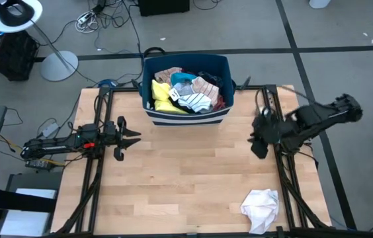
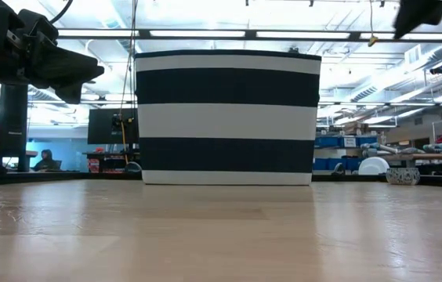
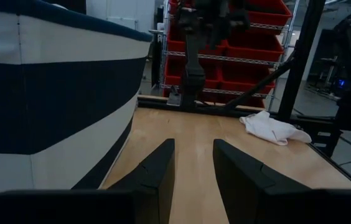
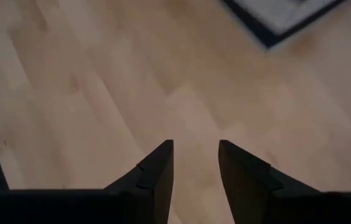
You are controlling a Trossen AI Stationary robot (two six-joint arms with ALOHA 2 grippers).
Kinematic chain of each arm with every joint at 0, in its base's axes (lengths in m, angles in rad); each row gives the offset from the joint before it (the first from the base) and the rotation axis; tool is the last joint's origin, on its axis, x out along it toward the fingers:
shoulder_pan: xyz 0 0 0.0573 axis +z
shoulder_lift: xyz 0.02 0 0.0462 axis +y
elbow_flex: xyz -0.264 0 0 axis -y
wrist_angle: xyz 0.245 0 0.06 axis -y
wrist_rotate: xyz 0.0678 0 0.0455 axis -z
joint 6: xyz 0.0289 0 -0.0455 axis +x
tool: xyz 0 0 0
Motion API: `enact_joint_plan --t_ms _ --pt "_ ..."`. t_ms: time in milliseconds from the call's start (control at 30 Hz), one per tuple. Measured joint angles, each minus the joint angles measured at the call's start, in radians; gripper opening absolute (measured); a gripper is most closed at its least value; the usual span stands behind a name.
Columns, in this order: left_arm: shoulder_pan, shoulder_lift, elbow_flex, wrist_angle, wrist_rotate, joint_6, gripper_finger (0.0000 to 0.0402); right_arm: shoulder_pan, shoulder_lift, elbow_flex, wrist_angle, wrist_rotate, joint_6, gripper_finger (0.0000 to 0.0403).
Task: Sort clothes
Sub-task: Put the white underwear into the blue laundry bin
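Note:
A navy bin with white stripes [image 1: 186,112] stands at the table's far middle, filled with clothes [image 1: 186,91]: yellow, tan, teal, black, striped and maroon pieces. A crumpled white garment [image 1: 260,208] lies on the table near the front right; it also shows in the left wrist view [image 3: 274,129]. My left gripper [image 1: 133,137] is open and empty, level at the table's left, pointing right. My right gripper [image 1: 258,147] is open and empty above the table's right side, right of the bin; its fingers [image 4: 194,158] point down at bare wood.
Black rails run along the table's left [image 1: 94,178] and right [image 1: 292,185] sides. The bin fills the middle of the low view [image 2: 227,117]. Bare wood [image 1: 186,178] lies between the bin and the near edge.

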Motion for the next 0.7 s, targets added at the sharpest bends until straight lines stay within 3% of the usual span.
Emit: enact_joint_plan --t_ms 133,333,467,700 --pt "0.000 0.000 0.000 0.000 0.000 0.000 0.0115 0.124 0.061 -0.064 -0.009 -0.011 0.155 0.0125" --pt "0.000 0.000 0.000 0.000 0.000 0.000 0.0115 0.285 0.168 -0.196 0.009 -0.162 0.393 0.0125" --pt "0.000 0.000 0.000 0.000 0.000 0.000 0.0115 0.396 0.224 -0.256 0.077 -0.240 0.522 0.0125" --pt "0.000 0.000 0.000 0.000 0.000 0.000 0.0115 0.551 0.302 -0.294 0.283 -0.262 0.712 0.0125"
